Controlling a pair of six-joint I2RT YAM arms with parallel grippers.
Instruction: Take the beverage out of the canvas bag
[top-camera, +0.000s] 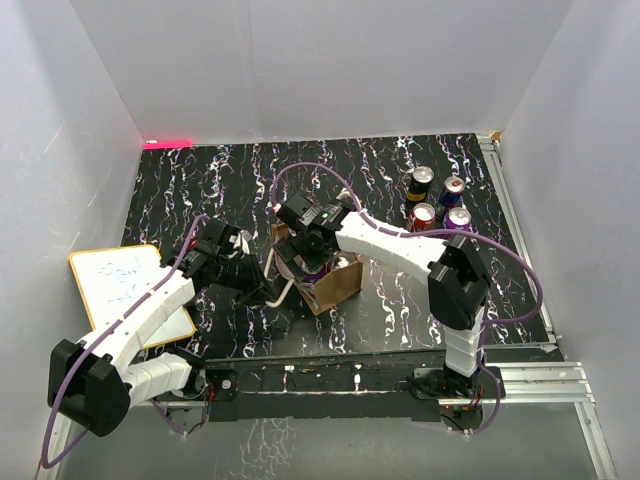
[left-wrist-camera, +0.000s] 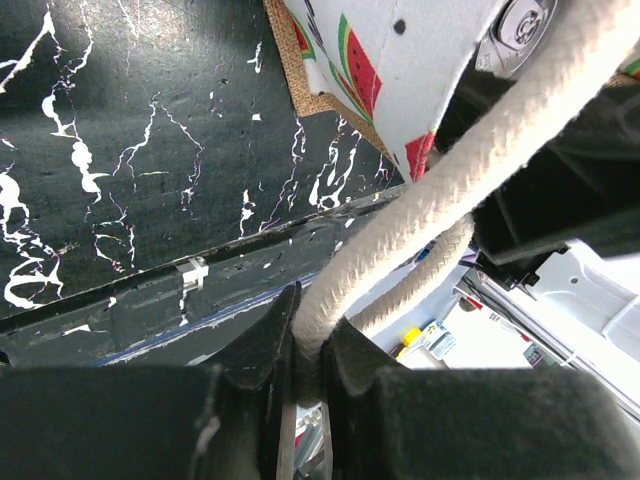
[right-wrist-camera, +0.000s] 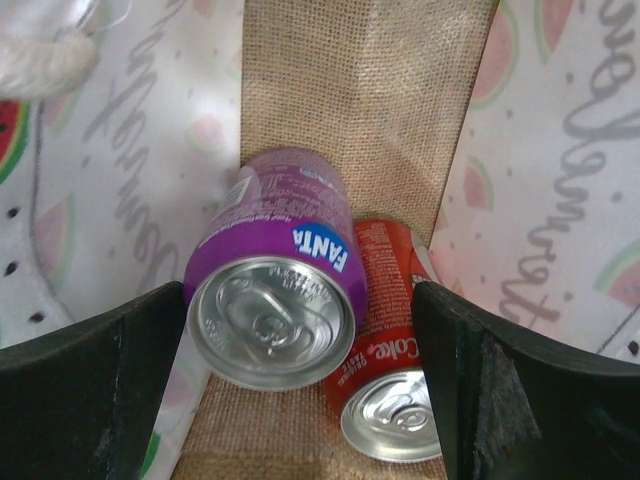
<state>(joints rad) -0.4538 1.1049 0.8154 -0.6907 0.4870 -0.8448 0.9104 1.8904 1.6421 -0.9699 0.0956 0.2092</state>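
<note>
Canvas bag (top-camera: 338, 282) sits centre frame on the counter (top-camera: 200, 180), holding purple Fanta can (right-wrist-camera: 270, 320) and red Coke can (right-wrist-camera: 392, 400); right hand (right-wrist-camera: 298, 295) spread wide either side of the Fanta, left hand (left-wrist-camera: 308, 365) pinching the bag's cream handle (left-wrist-camera: 480, 160).

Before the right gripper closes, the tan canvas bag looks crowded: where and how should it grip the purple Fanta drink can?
Grip the purple Fanta drink can across its round sidewall below the rim, entering through the canvas bag's mouth: its lid faces the open right gripper, and the red Coke can crowds one side.
</note>
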